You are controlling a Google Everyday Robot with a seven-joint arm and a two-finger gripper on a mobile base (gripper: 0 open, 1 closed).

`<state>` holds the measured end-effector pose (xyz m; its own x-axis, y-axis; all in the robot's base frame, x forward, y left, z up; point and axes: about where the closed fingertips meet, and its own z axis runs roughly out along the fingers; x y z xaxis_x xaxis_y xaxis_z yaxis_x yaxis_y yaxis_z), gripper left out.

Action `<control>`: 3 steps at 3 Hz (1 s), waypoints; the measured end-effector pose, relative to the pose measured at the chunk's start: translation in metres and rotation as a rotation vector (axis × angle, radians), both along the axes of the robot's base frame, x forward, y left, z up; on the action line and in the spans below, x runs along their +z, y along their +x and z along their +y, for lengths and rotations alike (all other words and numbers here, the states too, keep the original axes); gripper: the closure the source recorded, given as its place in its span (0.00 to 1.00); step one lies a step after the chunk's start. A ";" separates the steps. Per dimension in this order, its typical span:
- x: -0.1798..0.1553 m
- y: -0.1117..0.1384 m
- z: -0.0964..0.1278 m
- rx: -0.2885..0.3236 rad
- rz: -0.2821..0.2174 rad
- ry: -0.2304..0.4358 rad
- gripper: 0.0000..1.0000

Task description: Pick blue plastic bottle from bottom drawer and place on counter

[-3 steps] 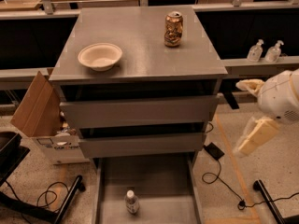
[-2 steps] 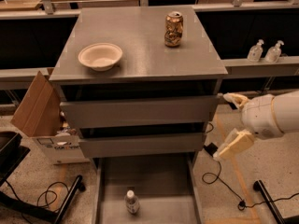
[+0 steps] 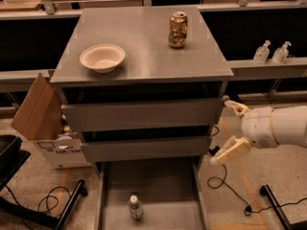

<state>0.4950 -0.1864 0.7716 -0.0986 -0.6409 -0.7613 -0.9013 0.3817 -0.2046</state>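
The blue plastic bottle (image 3: pixel 135 208), small with a white cap, stands upright on the floor of the open bottom drawer (image 3: pixel 163 186) near its front. The counter (image 3: pixel 144 37) is the grey top of the cabinet. My gripper (image 3: pixel 230 130) is at the right of the cabinet, level with the two shut drawers, its cream fingers (image 3: pixel 232 151) spread apart and empty. It is well above and to the right of the bottle.
A cream bowl (image 3: pixel 102 57) and a gold-brown can (image 3: pixel 178 29) stand on the counter. A cardboard box (image 3: pixel 45 121) leans at the left. Two pump bottles (image 3: pixel 271 52) stand on the right ledge. Cables lie on the floor.
My gripper has moved left, closer to the cabinet's right side. The bottle and the things on the counter have not moved.
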 end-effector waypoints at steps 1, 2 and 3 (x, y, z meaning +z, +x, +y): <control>-0.021 -0.001 0.010 0.018 0.012 0.041 0.00; -0.078 -0.013 0.027 0.018 0.027 0.120 0.00; -0.157 -0.026 0.044 0.030 0.018 0.143 0.00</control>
